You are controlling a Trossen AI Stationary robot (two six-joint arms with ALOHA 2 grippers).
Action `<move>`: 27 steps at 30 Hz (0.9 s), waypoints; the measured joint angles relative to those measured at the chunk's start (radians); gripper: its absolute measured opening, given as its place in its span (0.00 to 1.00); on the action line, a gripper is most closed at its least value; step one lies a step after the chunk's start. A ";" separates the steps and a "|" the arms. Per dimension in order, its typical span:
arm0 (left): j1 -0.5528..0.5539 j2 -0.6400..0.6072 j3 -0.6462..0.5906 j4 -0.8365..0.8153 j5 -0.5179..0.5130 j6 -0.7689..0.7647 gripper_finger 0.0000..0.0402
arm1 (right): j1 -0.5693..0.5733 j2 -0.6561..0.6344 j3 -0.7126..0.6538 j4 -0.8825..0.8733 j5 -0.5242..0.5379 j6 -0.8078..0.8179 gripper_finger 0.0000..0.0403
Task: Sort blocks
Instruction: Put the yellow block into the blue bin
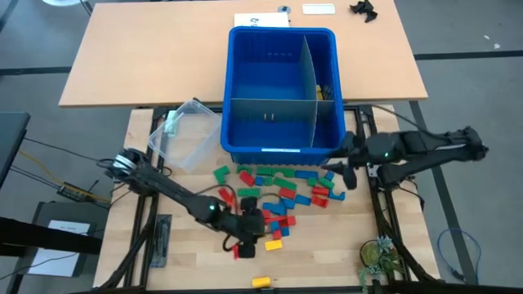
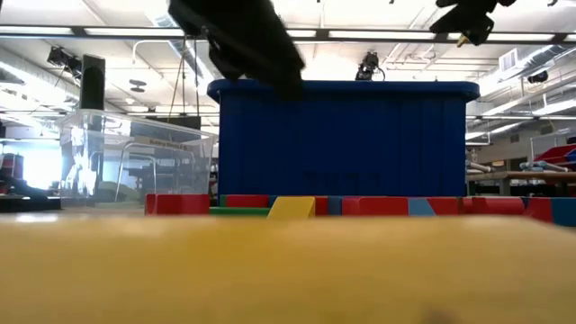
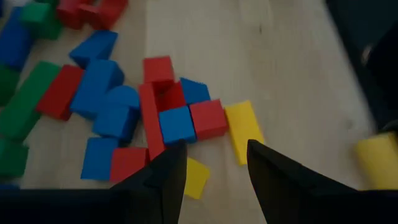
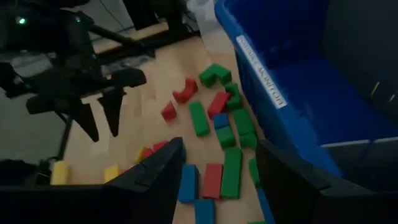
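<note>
1. Most blocks (image 1: pixel 282 192) lie on the table just in front of the blue bin (image 1: pixel 282 90); it looks nearly empty.
2. My left gripper (image 3: pixel 211 177) hangs open over the blocks.
3. My right gripper (image 4: pixel 217 168) is open, empty, beside the bin.

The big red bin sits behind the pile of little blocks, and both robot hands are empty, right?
Not quite: the bin is blue, not red, as the high view shows. It does sit behind the blocks, and the left gripper and right gripper are both open and empty.
</note>
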State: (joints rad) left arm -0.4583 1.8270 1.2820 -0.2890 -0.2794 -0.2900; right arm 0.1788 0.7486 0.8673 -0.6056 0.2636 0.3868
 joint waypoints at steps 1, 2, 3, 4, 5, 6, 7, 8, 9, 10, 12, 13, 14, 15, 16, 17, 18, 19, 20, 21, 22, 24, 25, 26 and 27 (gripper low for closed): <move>-0.001 0.024 0.014 -0.010 0.000 0.028 0.44 | 0.019 0.011 -0.004 0.003 0.023 0.004 0.50; 0.000 0.045 0.026 -0.015 0.001 0.056 0.44 | 0.037 0.023 -0.009 0.005 0.044 0.006 0.49; 0.000 0.066 0.038 -0.023 0.000 0.083 0.44 | 0.050 0.036 -0.014 0.015 0.064 0.006 0.49; 0.000 0.082 0.045 -0.036 0.000 0.105 0.44 | 0.060 0.048 -0.019 0.033 0.079 0.005 0.49; 0.004 0.098 0.050 -0.051 0.000 0.122 0.44 | 0.068 0.060 -0.024 0.050 0.084 0.005 0.49; 0.007 0.111 0.051 -0.057 -0.001 0.130 0.44 | 0.073 0.073 -0.030 0.066 0.085 0.004 0.49; 0.012 0.122 0.051 -0.071 -0.004 0.130 0.44 | 0.076 0.085 -0.035 0.084 0.086 0.004 0.49; 0.017 0.133 0.051 -0.088 -0.009 0.130 0.44 | 0.077 0.098 -0.040 0.107 0.085 0.004 0.49; 0.022 0.139 0.050 -0.098 -0.010 0.129 0.44 | 0.080 0.112 -0.045 0.129 0.085 0.004 0.49; 0.027 0.145 0.050 -0.100 -0.006 0.129 0.44 | 0.084 0.124 -0.051 0.143 0.085 0.004 0.49; 0.035 0.145 0.048 -0.099 0.022 0.130 0.44 | 0.090 0.155 -0.056 0.164 0.085 0.003 0.49; 0.038 0.145 0.044 -0.094 0.043 0.131 0.44 | 0.093 0.172 -0.056 0.169 0.085 0.001 0.48; 0.041 0.145 0.040 -0.090 0.053 0.132 0.44 | 0.095 0.188 -0.056 0.170 0.085 -0.002 0.48; 0.044 0.145 0.038 -0.092 0.056 0.133 0.44 | 0.096 0.204 -0.056 0.170 0.085 -0.003 0.48; 0.046 0.145 0.037 -0.094 0.060 0.135 0.44 | 0.097 0.219 -0.056 0.173 0.085 -0.003 0.48; 0.051 0.145 0.037 -0.095 0.075 0.147 0.44 | 0.097 0.236 -0.056 0.173 0.084 -0.003 0.48; 0.054 0.145 0.037 -0.094 0.096 0.156 0.44 | 0.097 0.250 -0.056 0.173 0.084 -0.003 0.48; 0.057 0.145 0.036 -0.092 0.114 0.159 0.43 | 0.097 0.263 -0.056 0.173 0.084 -0.003 0.48; 0.059 0.147 0.036 -0.092 0.118 0.164 0.42 | 0.097 0.276 -0.056 0.175 0.084 -0.003 0.48; 0.062 0.153 0.036 -0.086 0.117 0.172 0.42 | 0.097 0.287 -0.056 0.178 0.084 -0.003 0.48; 0.065 0.158 0.036 -0.080 0.109 0.175 0.41 | 0.097 0.298 -0.056 0.183 0.084 -0.003 0.48; 0.071 0.167 0.035 -0.084 0.088 0.178 0.40 | 0.097 0.317 -0.056 0.201 0.084 -0.004 0.48; 0.077 0.175 0.035 -0.068 0.086 0.180 0.40 | 0.097 0.325 -0.056 0.211 0.083 -0.004 0.48; 0.078 0.178 0.035 -0.055 0.085 0.181 0.40 | 0.099 0.333 -0.056 0.219 0.082 -0.004 0.48; 0.080 0.179 0.035 -0.060 0.086 0.181 0.40 | 0.101 0.337 -0.056 0.219 0.081 -0.003 0.48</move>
State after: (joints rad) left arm -0.3780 2.0060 1.3171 -0.3488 -0.1930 -0.1092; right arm 0.2800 1.0858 0.8108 -0.3861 0.3449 0.3833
